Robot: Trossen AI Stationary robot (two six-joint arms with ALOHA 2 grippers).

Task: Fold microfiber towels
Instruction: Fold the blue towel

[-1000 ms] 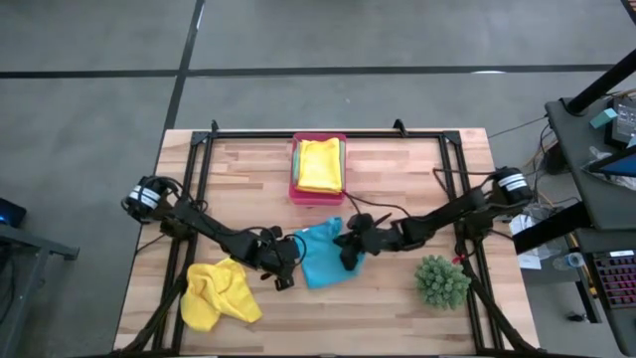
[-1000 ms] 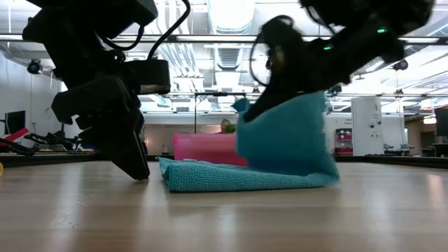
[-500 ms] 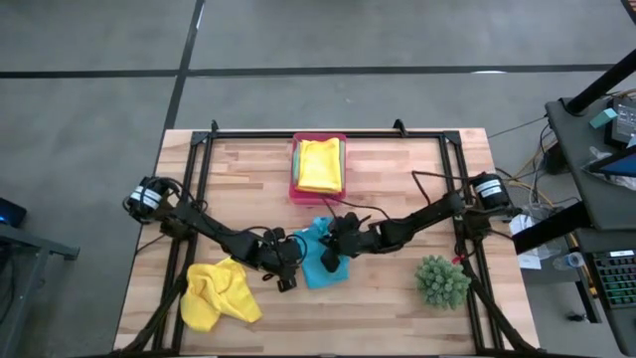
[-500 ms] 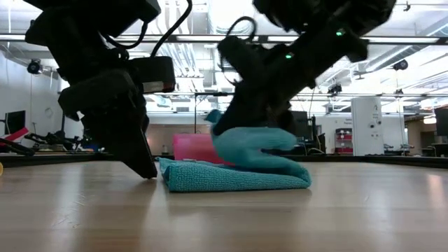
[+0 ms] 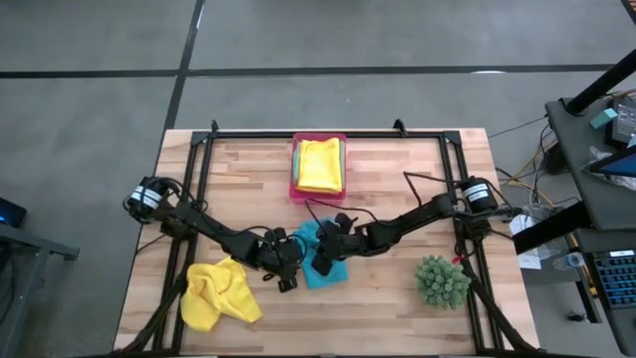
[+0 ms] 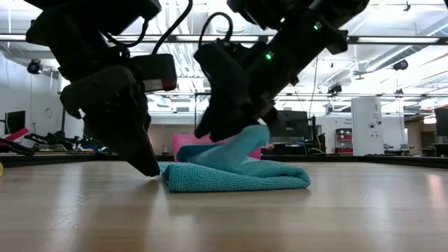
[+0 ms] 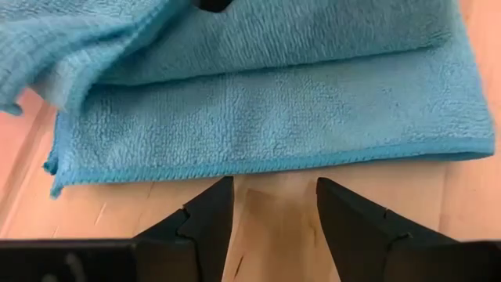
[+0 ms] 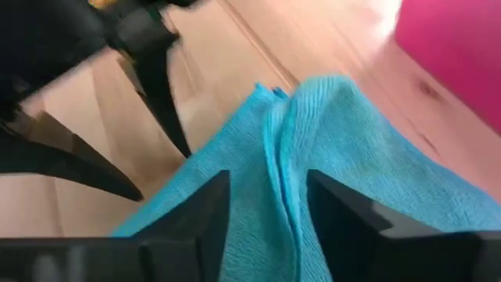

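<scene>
A turquoise towel (image 5: 331, 275) lies near the table's middle, its lower layers flat on the wood (image 6: 238, 180). One flap (image 6: 241, 143) is folded over them and rises toward my right gripper (image 5: 325, 257). That gripper hangs low over the towel, open, with the flap's edge (image 8: 274, 149) between its fingers. My left gripper (image 7: 270, 188) stands open at the towel's left edge (image 7: 258, 160), fingertips down by the table just short of the cloth. A crumpled yellow towel (image 5: 219, 293) lies near the front left. My right gripper has the flap's bunched edge (image 8: 275, 168) running between its spread fingers, which slant down from the table's right. Several layers show there. The flap slopes up from the flat part of the towel to the gripper. I cannot tell whether the fingers touch it.
A pink tray (image 5: 295, 189) at the table's far middle holds a folded yellow towel (image 5: 319, 165). A spiky green plant (image 5: 442, 280) stands at the front right. A black frame (image 5: 298, 134) runs around the table's edges.
My right gripper has gone toward the table's left and down, carrying the turquoise towel's right part over the rest. The flap, held high a second ago, is now folded over and low. The lower layers have stayed flat in place.
</scene>
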